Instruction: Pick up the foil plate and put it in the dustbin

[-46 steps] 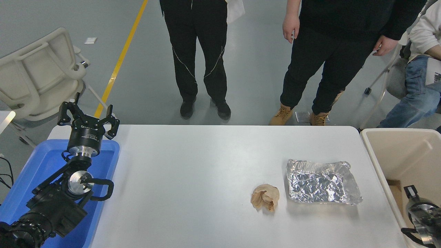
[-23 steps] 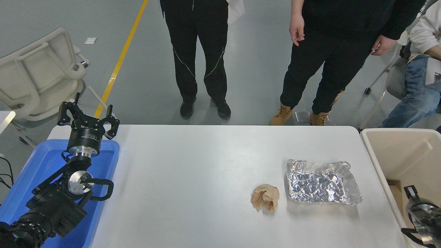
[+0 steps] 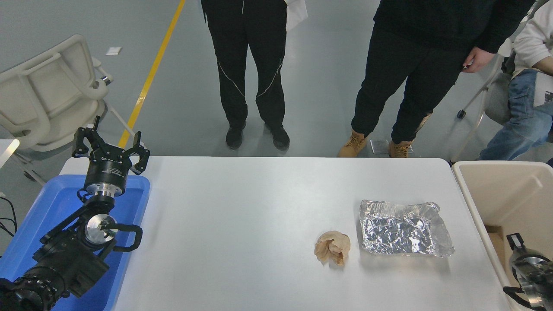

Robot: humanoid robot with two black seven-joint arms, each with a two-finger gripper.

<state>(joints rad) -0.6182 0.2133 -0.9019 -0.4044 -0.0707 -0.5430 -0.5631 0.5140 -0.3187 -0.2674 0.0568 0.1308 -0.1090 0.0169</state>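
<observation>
Head view, we read nothing as done yet. Left tool (image 3: 110,144) open, parked over counter's left edge. Foil plate (image 3: 404,229) lies untouched near counter's right edge. Dustbin (image 3: 501,190) sits just beyond. Right tool (image 3: 529,270) low at right; can't tell its state.

Scene is evenly and brightly lit from overhead, everything kept pretty sharp. Only soft, faint shadows are cast under the foil plate (image 3: 405,229) and the paper ball (image 3: 332,247). Small glints are thrown off the foil's crinkles, and a mild sheen is seen on the white table (image 3: 242,224)
</observation>
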